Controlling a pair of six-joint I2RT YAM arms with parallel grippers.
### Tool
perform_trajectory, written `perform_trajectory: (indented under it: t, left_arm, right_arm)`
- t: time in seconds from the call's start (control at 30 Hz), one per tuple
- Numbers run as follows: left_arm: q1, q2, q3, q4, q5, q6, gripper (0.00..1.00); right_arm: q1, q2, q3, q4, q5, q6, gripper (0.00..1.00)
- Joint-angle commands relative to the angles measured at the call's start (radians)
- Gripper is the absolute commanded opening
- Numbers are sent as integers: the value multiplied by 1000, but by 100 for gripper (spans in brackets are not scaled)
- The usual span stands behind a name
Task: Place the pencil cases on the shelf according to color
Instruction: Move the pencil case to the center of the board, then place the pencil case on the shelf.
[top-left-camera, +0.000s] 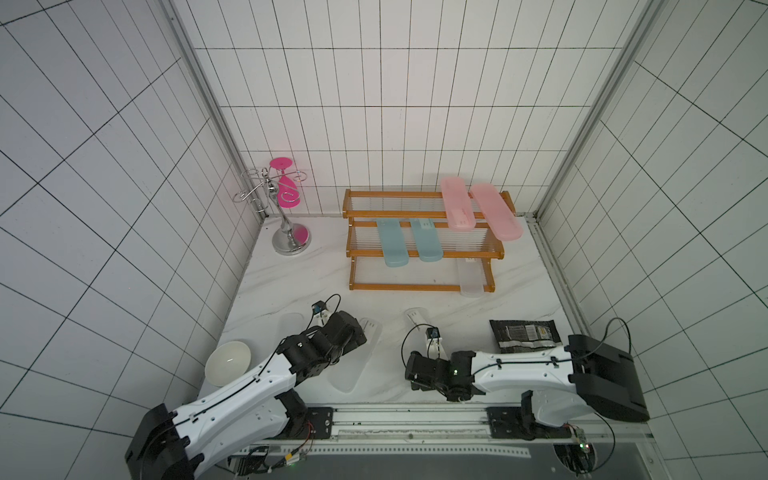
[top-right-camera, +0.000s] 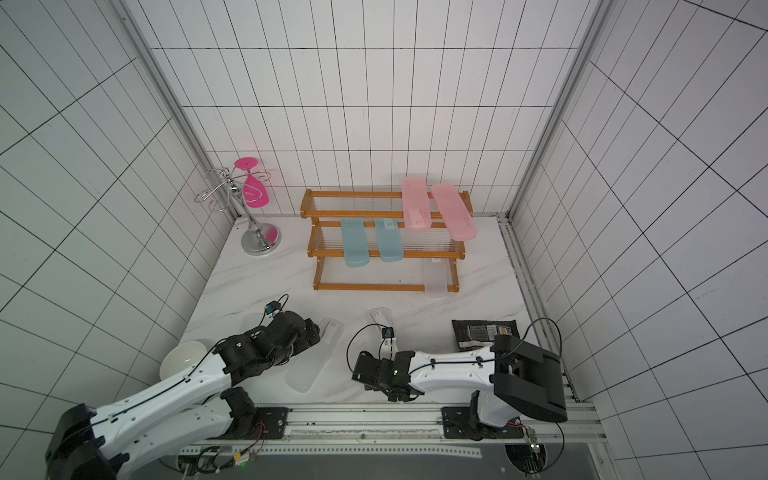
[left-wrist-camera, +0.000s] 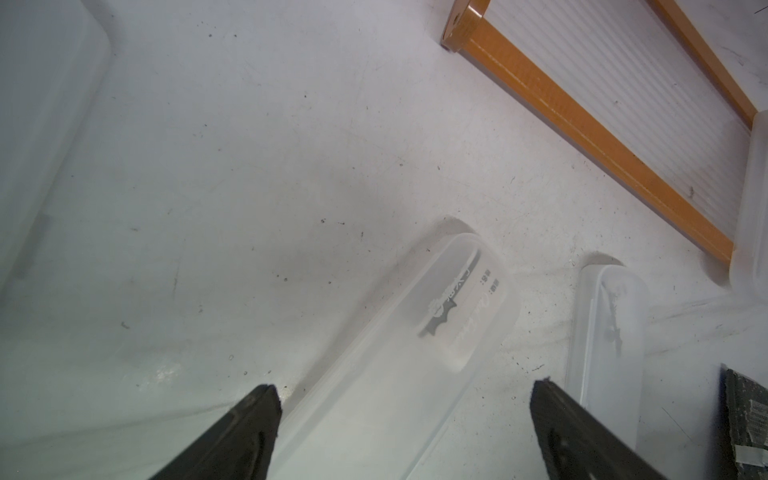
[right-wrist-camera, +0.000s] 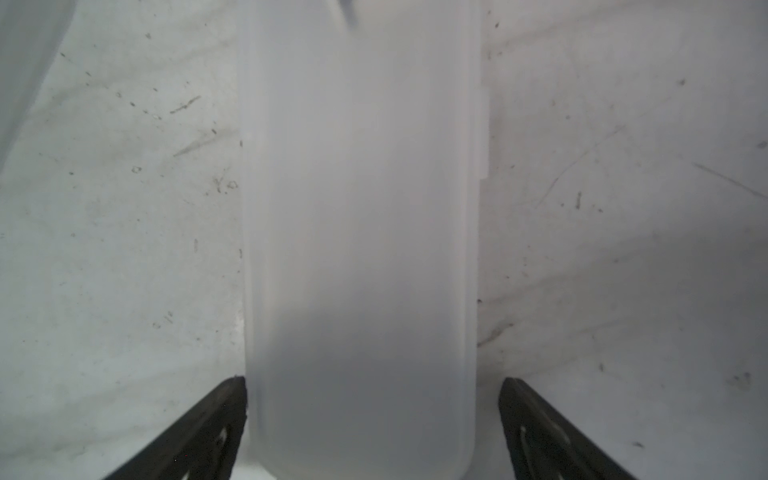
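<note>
Pencil cases: pink pair (top-left-camera: 457, 203) on the top tier of the shelf (top-left-camera: 415, 286), teal pair (top-left-camera: 390, 245) on the middle tier, one clear case (top-left-camera: 471, 282) at the bottom tier's right end; all overhang the front rails. Three more clear ones lie on the desk (top-left-camera: 291, 282). Left gripper (left-wrist-camera: 405, 388): jaws wide, astride the labelled clear case (left-wrist-camera: 436, 324), nothing held. Right gripper (right-wrist-camera: 372, 382): jaws wide, astride the plain clear case (right-wrist-camera: 361, 208), one jaw at its edge, the other apart. Bare desk lies between grippers and shelf. Black packet (top-left-camera: 523, 334) sits near the desk's right edge.

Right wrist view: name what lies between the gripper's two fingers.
A frosted clear pencil case, flat on the table; the right gripper straddles it, jaws open. The right wrist view shows this.
</note>
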Motion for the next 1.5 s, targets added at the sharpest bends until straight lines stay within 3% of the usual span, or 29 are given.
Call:
perform_trajectory:
  t: [0.0, 0.1, 0.2, 0.37, 0.53, 0.77, 1.1, 1.47]
  left_arm:
    - [5, -16, 33, -11, -26, 16, 98]
    - [6, -21, 29, -13, -24, 16, 98]
    - [8, -28, 29, -24, -28, 16, 98]
    - [11, -56, 32, -36, -60, 34, 98]
    - [29, -72, 39, -31, -77, 57, 98]
    - [85, -17, 61, 10, -19, 103, 98]
    - [132, 6, 39, 62, 4, 134, 98]
    - [134, 118, 28, 103, 39, 181, 98]
  right_arm:
    - [10, 57, 43, -34, 5, -5, 96]
    - [17, 84, 72, -71, 29, 2, 91]
    - [36, 47, 69, -126, 96, 56, 78]
    - [55, -138, 19, -228, 233, 128, 56]
    - [13, -335, -31, -227, 298, 32, 56]
    - [-269, -461, -78, -56, 68, -289, 58]
    - [-553, -288, -14, 93, -117, -516, 59]
    - [-669, -113, 84, 212, -28, -622, 59]
